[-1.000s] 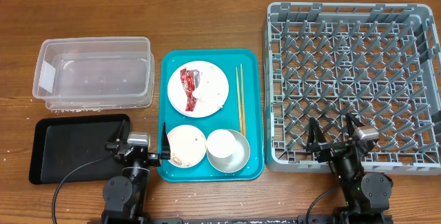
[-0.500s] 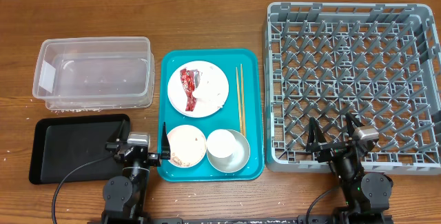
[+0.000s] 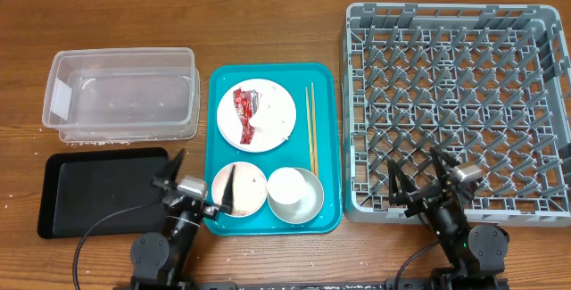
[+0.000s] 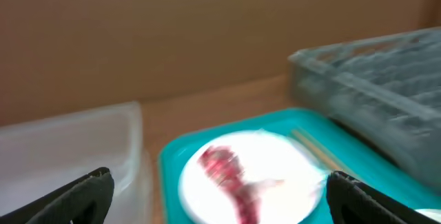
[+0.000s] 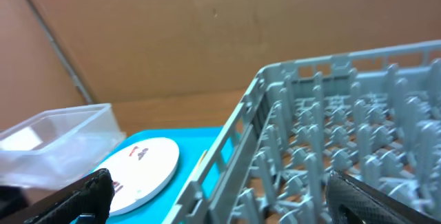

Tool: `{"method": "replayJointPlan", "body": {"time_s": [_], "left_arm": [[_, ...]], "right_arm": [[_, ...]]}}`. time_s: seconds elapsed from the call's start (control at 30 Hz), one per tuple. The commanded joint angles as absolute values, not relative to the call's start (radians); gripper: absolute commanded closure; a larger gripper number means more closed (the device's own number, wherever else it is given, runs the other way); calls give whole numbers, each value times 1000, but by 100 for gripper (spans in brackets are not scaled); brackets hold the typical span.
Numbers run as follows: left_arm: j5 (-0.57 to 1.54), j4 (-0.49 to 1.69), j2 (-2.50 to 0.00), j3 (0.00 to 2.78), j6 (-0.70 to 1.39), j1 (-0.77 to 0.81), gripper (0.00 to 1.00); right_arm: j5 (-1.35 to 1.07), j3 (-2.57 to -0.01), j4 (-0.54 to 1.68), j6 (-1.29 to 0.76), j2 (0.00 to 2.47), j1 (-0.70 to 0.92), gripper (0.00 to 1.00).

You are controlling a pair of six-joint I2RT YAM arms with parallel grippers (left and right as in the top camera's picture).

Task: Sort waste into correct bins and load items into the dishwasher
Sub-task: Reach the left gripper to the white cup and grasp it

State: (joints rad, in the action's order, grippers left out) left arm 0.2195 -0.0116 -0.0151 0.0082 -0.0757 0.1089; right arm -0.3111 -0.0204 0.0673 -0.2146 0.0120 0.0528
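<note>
A white plate (image 3: 272, 103) on the teal tray (image 3: 326, 147) holds a red wrapper (image 3: 242, 113) and a white tissue (image 3: 265, 120). Two chopsticks (image 3: 311, 129) lie beside it. A small pale plate with crumbs (image 3: 248, 183) and a white bowl with a cup in it (image 3: 294, 194) sit at the tray's front. The clear tub (image 3: 120, 94) and black tray (image 3: 89, 187) are on the left, the grey dish rack (image 3: 459, 103) on the right. My left gripper (image 3: 202, 178) is open over the tray's front left edge. My right gripper (image 3: 417, 178) is open over the rack's front edge.
The left wrist view is blurred and shows the plate (image 4: 275, 176) with the wrapper (image 4: 222, 165), the tub (image 4: 69, 148) and the rack (image 4: 372, 72). The right wrist view shows the rack (image 5: 331, 127), the plate (image 5: 141, 165) and the tub (image 5: 55, 138). A cardboard wall stands behind the table.
My left gripper has swung right, one finger now over the small plate. My right gripper has shifted a little left along the rack's front. No object has moved.
</note>
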Motion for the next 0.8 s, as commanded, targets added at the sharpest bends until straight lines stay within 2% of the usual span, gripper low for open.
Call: {"method": "replayJointPlan", "body": {"time_s": [0.0, 0.1, 0.2, 0.33, 0.57, 0.63, 0.77], "left_arm": [[408, -54, -5, 59, 1, 105, 0], [410, -13, -6, 146, 6, 105, 0], [408, 137, -54, 324, 9, 105, 0], [367, 424, -267, 592, 60, 105, 0], [476, 871, -806, 1134, 60, 105, 0], [499, 930, -887, 1213, 60, 105, 0], [657, 971, -1010, 1246, 199, 107, 0]], "right_arm": [[-361, -136, 113, -262, 6, 52, 0], [-382, -258, 194, -263, 28, 52, 0], [-402, -467, 360, -262, 134, 52, 0], [-413, -715, 523, -262, 361, 52, 0], [-428, -1137, 836, -263, 815, 52, 0], [-442, -1183, 883, -265, 883, 52, 0], [-566, -1185, 928, -255, 939, 52, 0]]}}
